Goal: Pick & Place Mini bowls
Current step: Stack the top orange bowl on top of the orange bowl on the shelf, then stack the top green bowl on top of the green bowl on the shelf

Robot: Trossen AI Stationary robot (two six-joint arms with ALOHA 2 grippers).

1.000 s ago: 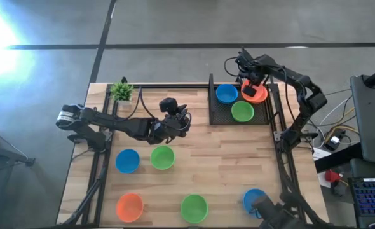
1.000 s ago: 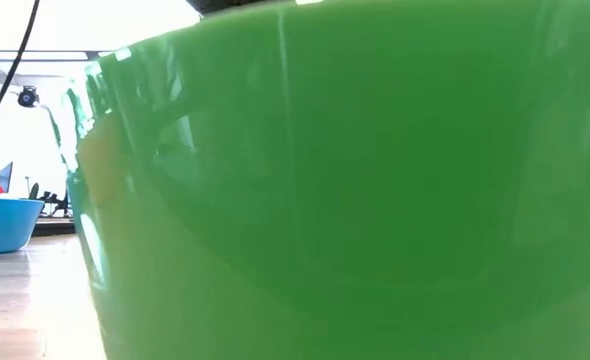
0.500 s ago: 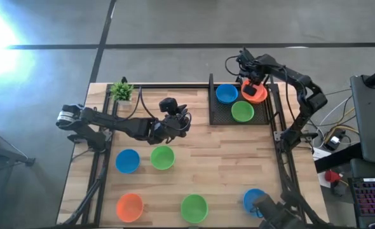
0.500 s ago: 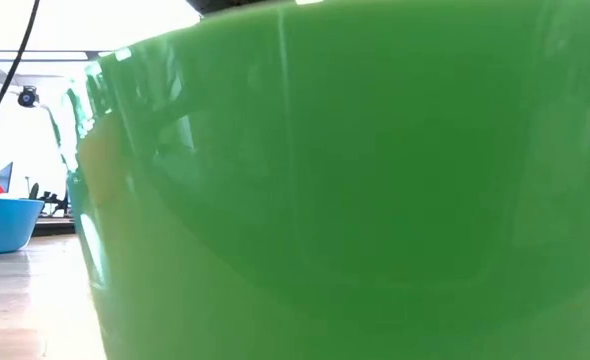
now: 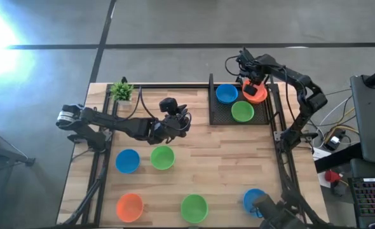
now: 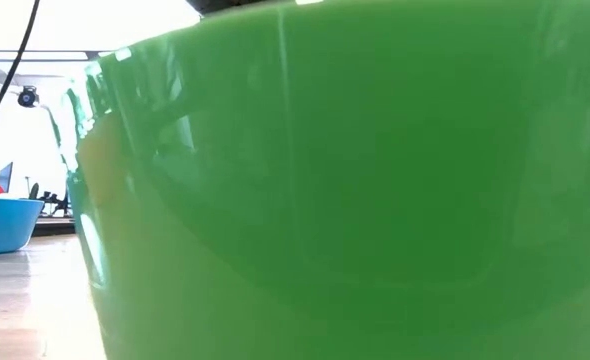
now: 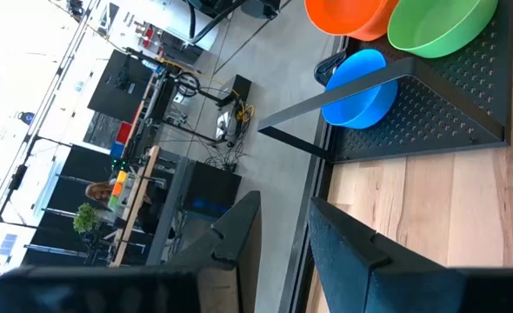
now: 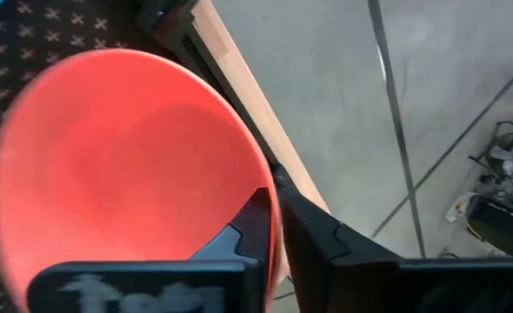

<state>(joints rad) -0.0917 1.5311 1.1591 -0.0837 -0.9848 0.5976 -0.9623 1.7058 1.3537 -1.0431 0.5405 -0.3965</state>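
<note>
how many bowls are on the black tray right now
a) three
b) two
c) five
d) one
a) The high view shows a blue bowl, a green bowl and an orange bowl on the black tray, with the right gripper at the orange one.

A green bowl pressed close filled nearly the whole low view, hiding both arms. At 5 o'clock on the table, a blue bowl was partly covered by dark gear.
</note>
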